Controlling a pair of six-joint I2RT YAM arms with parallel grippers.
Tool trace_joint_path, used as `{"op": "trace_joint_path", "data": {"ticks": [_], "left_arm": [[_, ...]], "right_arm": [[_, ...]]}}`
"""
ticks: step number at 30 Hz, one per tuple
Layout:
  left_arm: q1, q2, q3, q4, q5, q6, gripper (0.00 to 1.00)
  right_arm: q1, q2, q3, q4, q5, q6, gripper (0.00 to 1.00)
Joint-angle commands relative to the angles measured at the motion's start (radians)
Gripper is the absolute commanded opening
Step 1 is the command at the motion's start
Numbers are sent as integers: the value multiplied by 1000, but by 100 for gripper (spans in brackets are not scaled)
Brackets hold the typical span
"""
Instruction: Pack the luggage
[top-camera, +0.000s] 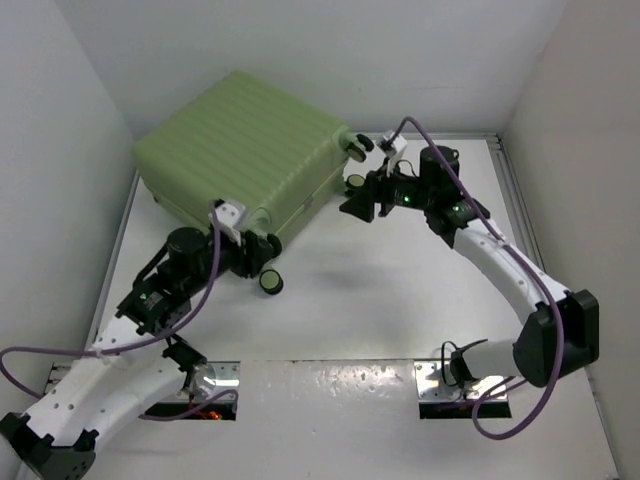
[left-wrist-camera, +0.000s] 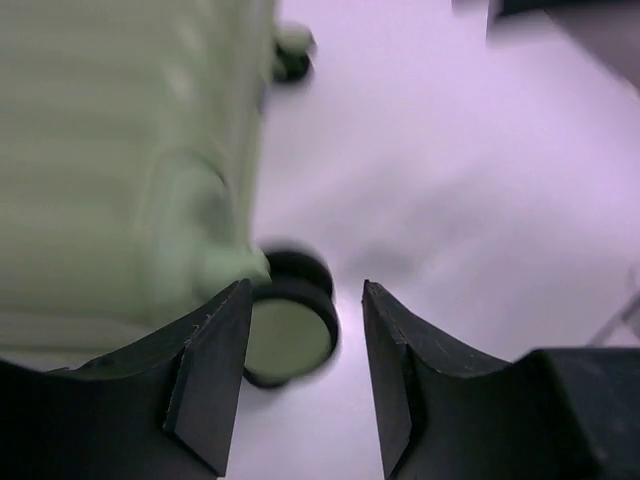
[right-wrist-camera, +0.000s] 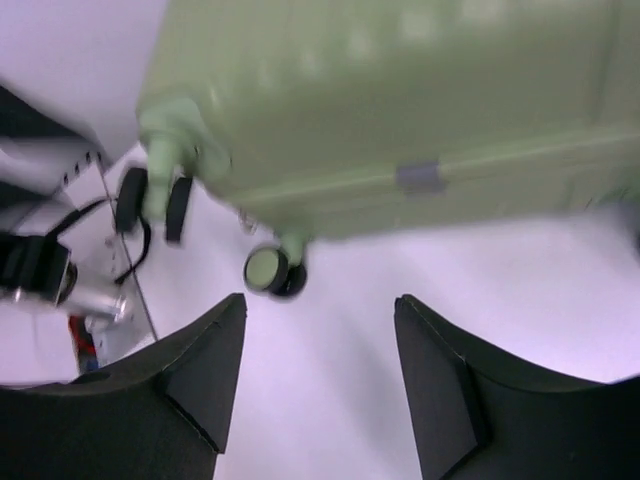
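L hand released, nearer, just beside wheel; luggage ahead-left; R hand released, empty.

**Both pincers parted, arms angled inward**

The left arm leaves its base at the near left corner. Its white link slants up and away, and the black wrist is bent toward the right. The left pincer points right and slightly down, its two dark fingers standing apart with a clear gap between them. The right arm leaves its base at the near right with the elbow pushed out to the right and the white forearm running back and left. The right pincer faces left, its fingers likewise parted wide
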Motion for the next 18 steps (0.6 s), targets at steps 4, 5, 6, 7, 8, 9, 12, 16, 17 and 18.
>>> {"op": "trace_joint_path", "data": {"ticks": [4,5,6,7,8,9,12,16,17,18], "left_arm": [[29,97,252,91,-330,56,57],[41,116,263,91,-343,39,58],[41,130,272,91,-352,6,59],[41,157,284,91,-361,-13,60],[41,167,284,100,-361,-31,62],[41,167,284,113,-345,-42,62],[41,193,284,125,-334,-77,63],[59,202,284,136,-344,-86,63],[59,202,284,136,-355,-86,63],[59,202,275,146,-355,-86,63]], "right_arm": [[163,-119,-352,307,208,83,59],[218,-125,-383,347,257,69,59],[275,-121,-411,385,387,21,59],[296,-80,-476,534,419,10,59],[344,-38,-489,572,442,5,58],[361,-15,-503,654,460,0,58],[428,110,-471,778,489,-27,54],[500,201,-469,943,544,-98,49],[516,211,-474,1032,551,-119,47],[548,238,-478,1069,581,-151,47]]}}
